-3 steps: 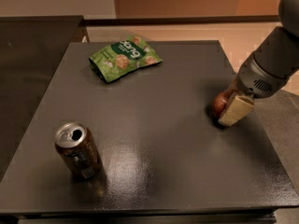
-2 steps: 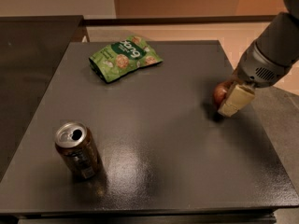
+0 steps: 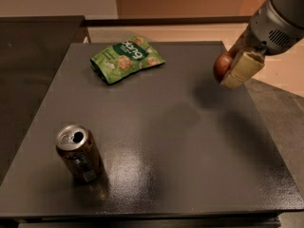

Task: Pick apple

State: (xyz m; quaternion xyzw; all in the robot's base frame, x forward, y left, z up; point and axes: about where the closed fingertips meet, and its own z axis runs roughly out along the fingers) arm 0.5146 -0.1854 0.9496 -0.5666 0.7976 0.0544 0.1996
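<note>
The red apple (image 3: 221, 66) is held in my gripper (image 3: 230, 70) at the right side of the camera view, lifted above the dark grey table (image 3: 156, 127). One cream-coloured finger pad (image 3: 242, 69) covers the apple's right side, so only its left part shows. The grey arm reaches in from the upper right corner. The apple's shadow lies on the table below it.
A green snack bag (image 3: 126, 59) lies at the back of the table, left of centre. An opened brown soda can (image 3: 79, 153) stands upright at the front left. A dark counter (image 3: 28, 56) sits to the left, and the table's right edge is below the gripper.
The gripper has risen from the table with the apple in it and moved up and slightly back. The can and bag have not moved.
</note>
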